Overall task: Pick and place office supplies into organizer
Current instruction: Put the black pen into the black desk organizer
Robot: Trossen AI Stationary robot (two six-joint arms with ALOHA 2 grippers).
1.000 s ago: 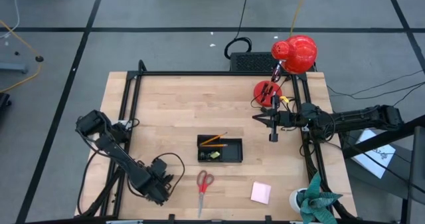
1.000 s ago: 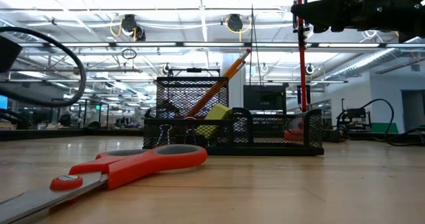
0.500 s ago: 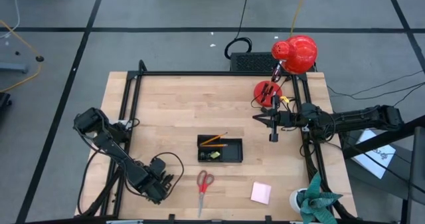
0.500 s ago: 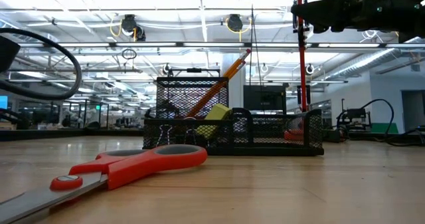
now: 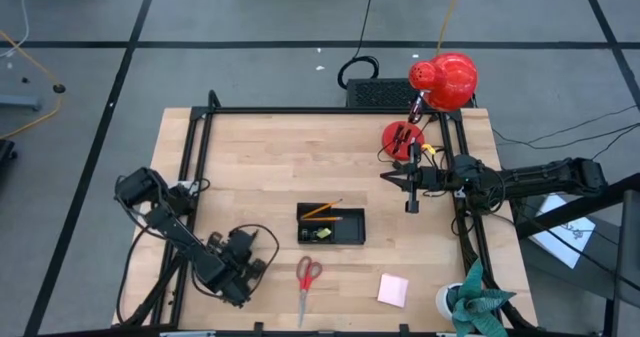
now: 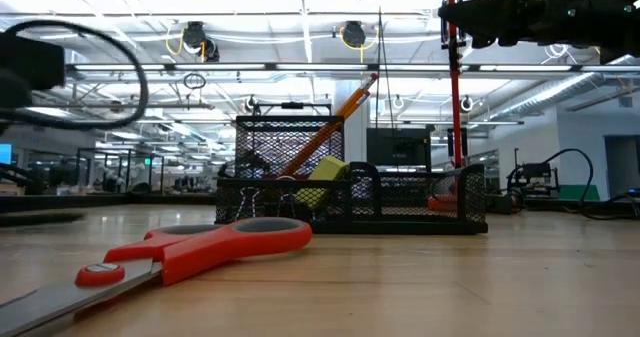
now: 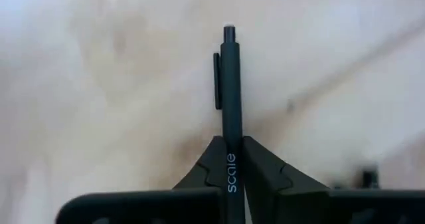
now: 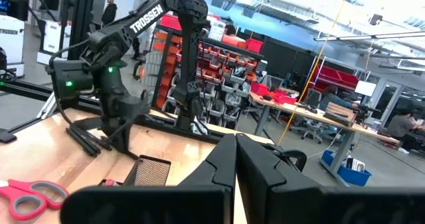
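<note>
A black pen [image 7: 230, 84] is held just above the wood near the table's near left corner, and my left gripper [image 5: 243, 264] is shut on it, pointing steeply down. The high view hides the pen under the arm. The black mesh organizer [image 5: 331, 224] stands mid-table holding orange pencils [image 5: 322, 210] and a yellow-green bit [image 5: 322, 234]. The pencils lean out over its rim [image 6: 330, 127]. Red-handled scissors [image 5: 307, 276] lie flat just near of the organizer, and a pink sticky-note pad [image 5: 392, 290] lies to their right. My right gripper [image 5: 410, 199] hangs shut above the table's right side, holding nothing. My left gripper pinches the pen's barrel at its printed lettering [image 7: 230, 159] between its two fingers [image 7: 207, 165], which come slanting down from above. The clip end [image 7: 219, 78] points away from the fingertips. The pen is lifted just off the tabletop.
A red desk lamp [image 5: 445, 82] stands at the far right corner, with its base [image 5: 403, 135] on the table. A potted plant [image 5: 482, 302] and a white cup [image 5: 447, 299] occupy the near right corner. Black frame rails [image 5: 300, 110] run along the table's edges.
My left gripper has rolled at the wrist and shifted slightly toward the far edge, staying near the near left corner. Its cable loop has swung in the low view.
</note>
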